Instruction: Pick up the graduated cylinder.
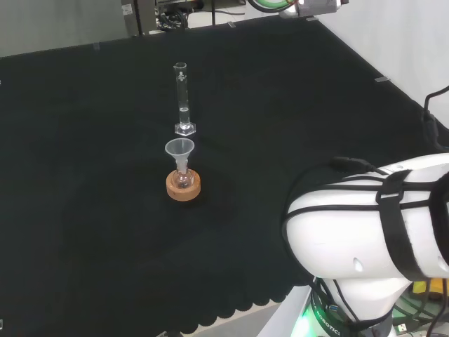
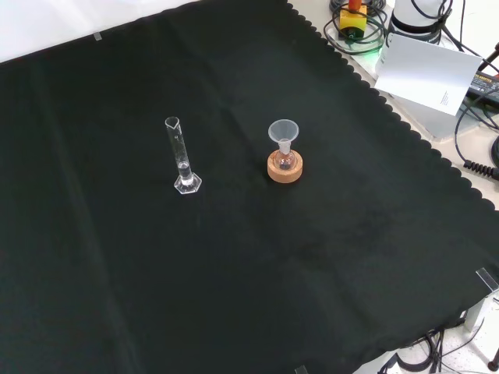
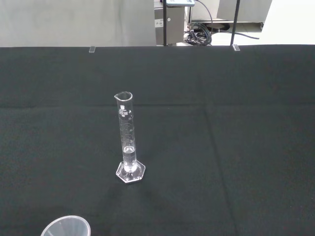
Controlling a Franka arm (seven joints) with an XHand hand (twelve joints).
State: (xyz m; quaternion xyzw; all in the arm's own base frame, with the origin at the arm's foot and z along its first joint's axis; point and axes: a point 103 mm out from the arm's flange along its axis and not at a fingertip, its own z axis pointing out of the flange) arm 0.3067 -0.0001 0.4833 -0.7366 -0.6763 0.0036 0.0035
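We see the graduated cylinder (image 1: 182, 98) standing upright on its flat base on the black cloth (image 1: 84, 175) that covers the desk, with nothing touching it. In the head view it stands just behind a small flask (image 1: 184, 178) that sits in a cork ring (image 1: 183, 187), and a clear funnel (image 1: 179, 149) rests in the neck of that flask. In the front view the graduated cylinder (image 2: 181, 160) is to the left of the cork ring (image 2: 284, 168) and the funnel (image 2: 284, 131), the 2 set apart by a stretch of bare cloth (image 2: 234, 280). A little clear liquid seems to lie low in the tube, though the glass makes this hard for us to judge. In the wrist view the graduated cylinder (image 3: 126, 140) stands out in front of the camera, its pouring lip at the top and its printed scale facing us, and the rim of the funnel (image 3: 66, 227) shows at the edge of the picture. In the head view the big white link of the arm (image 1: 379, 217) stands at the right, well apart from the glassware. We cannot tell whether the fingers are straight or curled
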